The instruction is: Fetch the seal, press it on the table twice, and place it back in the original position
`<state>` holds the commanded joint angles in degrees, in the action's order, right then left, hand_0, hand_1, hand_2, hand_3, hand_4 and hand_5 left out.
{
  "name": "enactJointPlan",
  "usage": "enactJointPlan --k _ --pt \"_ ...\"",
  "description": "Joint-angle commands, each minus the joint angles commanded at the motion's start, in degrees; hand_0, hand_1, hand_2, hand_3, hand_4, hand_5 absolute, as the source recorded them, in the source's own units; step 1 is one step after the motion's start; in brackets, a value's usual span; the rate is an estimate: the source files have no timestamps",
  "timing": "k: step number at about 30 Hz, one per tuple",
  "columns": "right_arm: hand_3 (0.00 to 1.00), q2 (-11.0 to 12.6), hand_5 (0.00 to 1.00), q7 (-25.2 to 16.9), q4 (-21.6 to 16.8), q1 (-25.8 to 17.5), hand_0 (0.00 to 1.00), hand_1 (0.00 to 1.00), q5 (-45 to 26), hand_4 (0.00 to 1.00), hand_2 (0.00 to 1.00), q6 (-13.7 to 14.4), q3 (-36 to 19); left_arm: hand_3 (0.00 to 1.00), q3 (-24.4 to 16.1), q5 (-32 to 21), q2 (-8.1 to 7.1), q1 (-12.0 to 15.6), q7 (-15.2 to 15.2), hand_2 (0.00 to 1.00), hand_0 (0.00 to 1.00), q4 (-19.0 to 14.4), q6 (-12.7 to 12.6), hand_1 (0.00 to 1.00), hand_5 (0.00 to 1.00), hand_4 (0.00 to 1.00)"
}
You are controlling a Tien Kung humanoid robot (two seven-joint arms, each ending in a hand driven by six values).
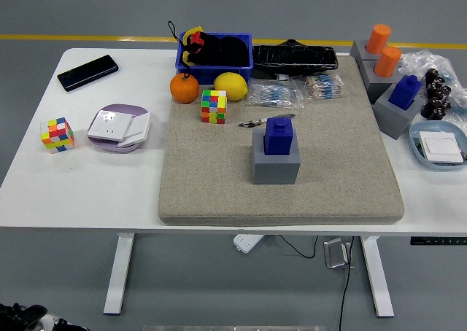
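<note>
A blue seal (pixel 279 135) stands upright in a grey block holder (pixel 276 162) near the middle of the beige felt mat (pixel 219 185). Part of a robot hand is in view at the bottom left corner. At the right edge of the mat another blue seal (pixel 405 92) sits in a grey holder (pixel 392 116), and two orange seals (pixel 378 39) (pixel 387 61) stand in grey holders behind it.
A pen (pixel 264 120), colour cube (pixel 214 106), orange (pixel 184 88), lemon (pixel 230 86) and blue bin (pixel 215 56) lie at the mat's back. On the left are a phone (pixel 87 72), a second cube (pixel 58 134) and a plate of white switches (pixel 118 127). A blue dish (pixel 438 145) sits at the right.
</note>
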<state>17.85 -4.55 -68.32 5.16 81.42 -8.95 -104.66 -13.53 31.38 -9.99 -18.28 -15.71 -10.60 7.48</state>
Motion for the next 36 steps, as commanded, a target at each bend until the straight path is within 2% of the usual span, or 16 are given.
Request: enactJointPlan --k 6,17,26,32,36 --pt "0.736 0.5 0.32 0.0 -0.5 0.6 0.862 0.801 0.0 0.98 0.766 0.0 0.9 0.748 2.3 -2.8 0.43 0.0 0.8 0.679 0.716 -0.3 0.3 0.69 0.276 0.664" --pt "0.734 0.4 0.318 0.0 -0.9 0.1 0.861 0.801 -0.3 0.976 0.764 0.1 -0.2 0.748 0.5 -0.8 -0.18 -0.3 0.1 0.68 0.716 -0.4 0.0 0.69 0.276 0.664" --pt "0.727 0.5 0.31 -0.1 -1.0 0.0 0.859 0.799 -0.4 0.965 0.763 0.2 -0.5 0.748 1.3 -1.5 -0.31 -0.3 0.4 0.678 0.716 -0.3 -0.1 0.69 0.27 0.662" --pt "0.727 0.6 0.307 -0.1 -1.0 -0.1 0.857 0.799 -0.4 0.963 0.763 0.2 -0.3 0.748 1.6 -1.6 0.19 -0.2 0.4 0.68 0.716 -0.3 0.5 0.689 0.264 0.664" --pt "0.727 0.7 0.307 0.0 -1.2 -0.2 0.857 0.799 -0.4 0.963 0.763 0.2 -0.2 0.748 1.2 -0.4 0.21 -0.2 0.6 0.68 0.716 -0.3 1.7 0.689 0.264 0.664"
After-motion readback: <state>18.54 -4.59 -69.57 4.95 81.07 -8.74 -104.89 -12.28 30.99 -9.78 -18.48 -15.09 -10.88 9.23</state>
